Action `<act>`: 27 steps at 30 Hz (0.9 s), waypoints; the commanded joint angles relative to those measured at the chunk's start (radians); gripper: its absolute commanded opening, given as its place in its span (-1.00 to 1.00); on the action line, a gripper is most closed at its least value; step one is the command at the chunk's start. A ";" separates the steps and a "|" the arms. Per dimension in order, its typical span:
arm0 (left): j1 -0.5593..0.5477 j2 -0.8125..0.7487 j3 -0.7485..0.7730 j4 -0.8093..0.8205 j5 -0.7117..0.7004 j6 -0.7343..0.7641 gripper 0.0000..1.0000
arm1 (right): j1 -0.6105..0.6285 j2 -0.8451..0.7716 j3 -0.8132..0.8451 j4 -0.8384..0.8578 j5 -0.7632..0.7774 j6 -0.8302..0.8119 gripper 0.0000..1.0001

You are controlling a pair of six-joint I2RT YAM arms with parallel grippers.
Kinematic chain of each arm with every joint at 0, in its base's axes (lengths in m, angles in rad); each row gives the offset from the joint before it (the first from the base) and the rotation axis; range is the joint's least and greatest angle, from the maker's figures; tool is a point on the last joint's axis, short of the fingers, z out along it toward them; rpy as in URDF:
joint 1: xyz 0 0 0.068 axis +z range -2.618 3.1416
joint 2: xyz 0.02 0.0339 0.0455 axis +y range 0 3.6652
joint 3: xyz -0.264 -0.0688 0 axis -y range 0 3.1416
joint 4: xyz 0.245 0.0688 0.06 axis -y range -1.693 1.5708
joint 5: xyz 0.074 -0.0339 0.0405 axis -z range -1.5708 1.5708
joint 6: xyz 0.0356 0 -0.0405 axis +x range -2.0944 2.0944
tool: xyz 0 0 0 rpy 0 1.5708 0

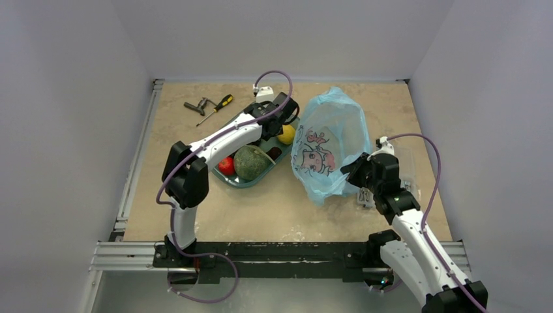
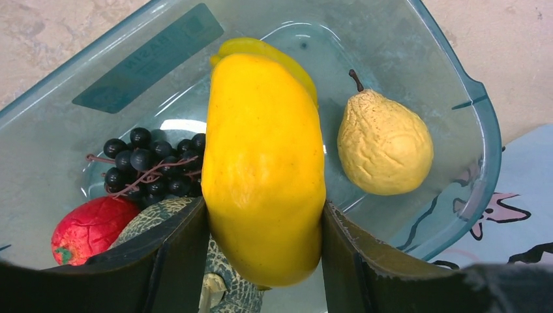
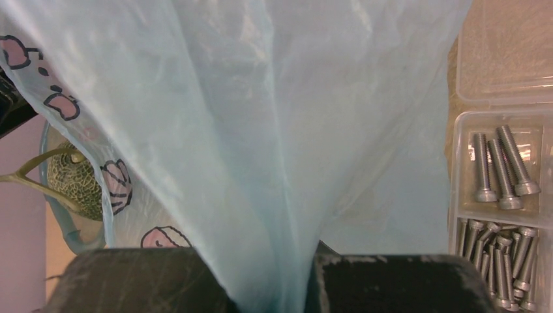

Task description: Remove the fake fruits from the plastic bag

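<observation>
My left gripper [image 2: 264, 244] is shut on the smooth yellow mango [image 2: 264, 163] and holds it over the teal tray [image 2: 469, 124]; in the top view the gripper [image 1: 282, 112] is at the tray's far end. The big dull-green rough fruit [image 1: 252, 162] lies in the tray [image 1: 225, 176], partly under the mango in the left wrist view [image 2: 156, 215]. The light-blue plastic bag [image 1: 329, 143] with its pink cartoon print lies right of the tray. My right gripper [image 1: 355, 171] is shut on a bunched fold of the bag [image 3: 280, 163].
In the tray lie a yellow pear [image 2: 385, 147], black grapes [image 2: 147, 166], a red fruit [image 2: 91, 228] and a star fruit [image 2: 261, 47] behind the mango. A clear box of bolts [image 3: 502, 215] sits right of the bag. A screwdriver [image 1: 215, 109] and metal tool [image 1: 197, 106] lie far left.
</observation>
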 commanded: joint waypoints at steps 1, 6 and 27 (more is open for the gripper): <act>0.003 0.003 -0.002 0.012 0.021 -0.038 -0.21 | -0.005 0.009 0.036 0.036 0.023 0.009 -1.00; 0.006 -0.014 -0.015 0.006 0.019 -0.025 0.51 | -0.005 0.017 0.036 0.080 0.012 0.069 -1.00; 0.009 -0.531 -0.398 0.228 0.170 0.202 1.00 | -0.203 0.445 0.349 0.316 0.066 0.044 -1.00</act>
